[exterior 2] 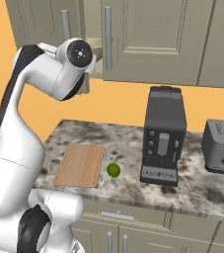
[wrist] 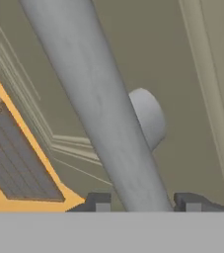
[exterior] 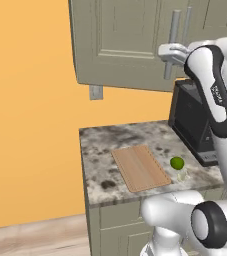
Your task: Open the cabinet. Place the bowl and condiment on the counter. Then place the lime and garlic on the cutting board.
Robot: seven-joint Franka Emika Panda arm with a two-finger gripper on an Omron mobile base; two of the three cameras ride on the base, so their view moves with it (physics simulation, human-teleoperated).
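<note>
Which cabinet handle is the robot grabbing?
The handle on the left door of the cabinet, nearest the orange wall. The fingers sit either side of it; the handle beside it is untouched.

Gripper (exterior: 171,54) at the closed cabinet (exterior: 120,40) handle; lime (exterior: 177,162) just right of the cutting board (exterior: 140,167).

White arm (exterior: 220,150), dark joints, rounded links

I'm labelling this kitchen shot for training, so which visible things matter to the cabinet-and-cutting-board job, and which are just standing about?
Belongs to the job:
cabinet, doors shut, with its bar handle between the gripper fingertips
counter
cutting board
lime
garlic, beside the lime

Just standing about:
coffee machine
toaster
</note>
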